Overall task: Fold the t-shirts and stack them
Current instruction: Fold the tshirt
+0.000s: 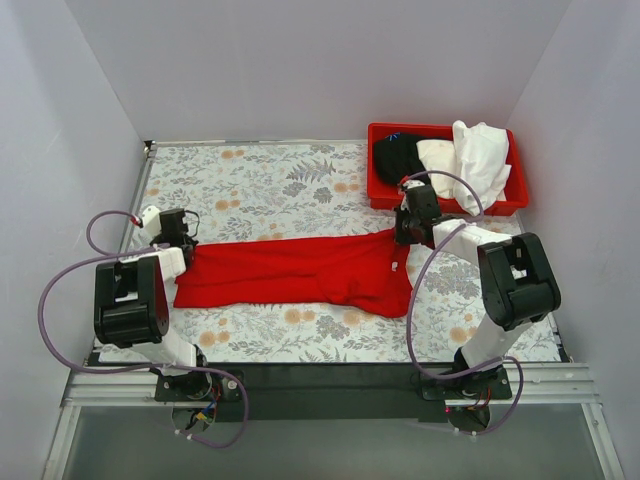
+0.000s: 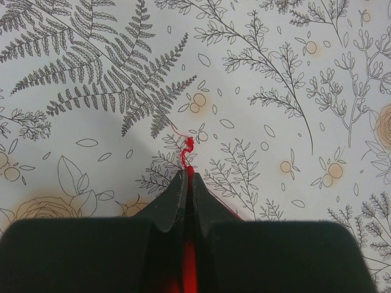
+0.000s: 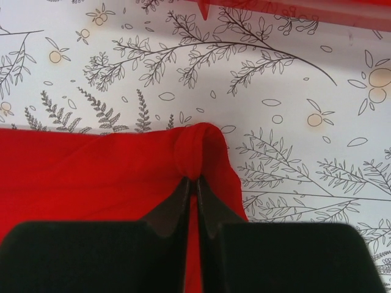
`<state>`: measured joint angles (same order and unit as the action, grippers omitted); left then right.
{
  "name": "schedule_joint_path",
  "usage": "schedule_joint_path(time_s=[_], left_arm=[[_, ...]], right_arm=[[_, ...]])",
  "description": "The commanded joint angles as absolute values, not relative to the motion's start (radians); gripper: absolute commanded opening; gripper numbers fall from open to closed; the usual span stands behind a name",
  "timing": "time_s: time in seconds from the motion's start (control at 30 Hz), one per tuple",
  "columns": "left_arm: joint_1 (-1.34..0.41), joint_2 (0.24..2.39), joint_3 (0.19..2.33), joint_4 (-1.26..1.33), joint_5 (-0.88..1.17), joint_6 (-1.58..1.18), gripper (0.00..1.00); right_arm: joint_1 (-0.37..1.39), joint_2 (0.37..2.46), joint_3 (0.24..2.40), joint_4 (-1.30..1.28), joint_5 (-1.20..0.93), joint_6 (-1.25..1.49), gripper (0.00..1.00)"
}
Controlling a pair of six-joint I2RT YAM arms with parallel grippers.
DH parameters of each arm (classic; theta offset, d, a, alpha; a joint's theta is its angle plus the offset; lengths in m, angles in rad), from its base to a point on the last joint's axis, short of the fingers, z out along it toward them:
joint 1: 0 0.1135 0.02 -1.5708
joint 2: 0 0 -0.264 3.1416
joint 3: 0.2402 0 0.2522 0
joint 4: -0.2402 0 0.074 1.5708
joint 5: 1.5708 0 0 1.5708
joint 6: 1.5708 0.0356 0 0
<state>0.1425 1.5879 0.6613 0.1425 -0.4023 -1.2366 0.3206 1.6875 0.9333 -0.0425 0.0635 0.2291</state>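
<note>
A bright red t-shirt (image 1: 300,270) lies stretched left to right across the floral tabletop (image 1: 280,180). My left gripper (image 1: 183,238) is shut on its left edge; in the left wrist view red cloth shows between the closed jaws (image 2: 188,174) with a loose red thread past the tips. My right gripper (image 1: 405,232) is shut on the shirt's far right corner; in the right wrist view a bunched fold of the red t-shirt (image 3: 197,152) sits at the closed tips (image 3: 196,180). A black shirt (image 1: 398,157), a cream shirt (image 1: 437,155) and a white shirt (image 1: 480,160) lie in the bin.
A rigid red plastic bin (image 1: 382,195) stands at the back right, just behind my right gripper; its edge shows at the top of the right wrist view (image 3: 293,9). White walls close in the table on three sides.
</note>
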Motion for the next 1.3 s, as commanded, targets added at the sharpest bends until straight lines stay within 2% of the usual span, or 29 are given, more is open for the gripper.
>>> schedule_joint_path(time_s=[0.0,0.17,0.2,0.23,0.27,0.3,0.33,0.37,0.43,0.47,0.53,0.57,0.73,0.97,1.27], left_arm=[[0.161,1.597,0.699,0.161,-0.426,-1.221,0.0],[0.161,1.615,0.71,0.163,-0.426,-1.206,0.0],[0.161,1.602,0.709,0.164,-0.426,-1.203,0.01],[0.161,1.591,0.707,0.164,-0.431,-1.201,0.14],[0.16,1.579,0.704,0.164,-0.436,-1.2,0.23],[0.158,1.545,0.698,0.164,-0.439,-1.2,0.35],[0.155,1.53,0.695,0.164,-0.443,-1.2,0.54],[0.144,1.508,0.693,0.164,-0.443,-1.198,0.62],[0.121,1.455,0.69,0.163,-0.452,-1.192,0.77],[0.08,1.441,0.69,0.163,-0.481,-1.186,0.8],[0.017,1.411,0.696,0.156,-0.537,-1.157,0.82],[-0.07,1.408,0.709,0.152,-0.567,-1.151,0.83],[-0.279,1.385,0.727,0.114,-0.549,-1.17,0.83],[-0.539,1.374,0.733,0.071,-0.408,-1.252,0.79],[-0.765,1.456,0.707,0.058,-0.305,-1.356,0.79]], right_arm=[[0.298,1.71,0.982,-0.021,0.098,0.212,0.01],[0.296,1.721,0.996,-0.021,0.077,0.202,0.01],[0.296,1.709,0.989,-0.02,0.068,0.201,0.05],[0.298,1.695,0.985,-0.018,0.051,0.199,0.11],[0.299,1.656,0.97,-0.018,0.045,0.198,0.22],[0.302,1.631,0.96,-0.017,0.041,0.19,0.27],[0.311,1.606,0.95,-0.017,0.043,0.189,0.31],[0.317,1.547,0.921,-0.02,0.046,0.186,0.37],[0.334,1.485,0.887,-0.018,0.048,0.189,0.42],[0.34,1.426,0.853,-0.02,0.045,0.192,0.46],[0.363,1.375,0.819,-0.028,0.034,0.206,0.47],[0.373,1.333,0.805,-0.041,0.029,0.212,0.48],[0.494,1.281,0.718,-0.069,0.051,0.247,0.48],[0.589,1.379,0.698,-0.058,0.072,0.276,0.43],[0.62,1.427,0.677,-0.037,0.097,0.284,0.42]])
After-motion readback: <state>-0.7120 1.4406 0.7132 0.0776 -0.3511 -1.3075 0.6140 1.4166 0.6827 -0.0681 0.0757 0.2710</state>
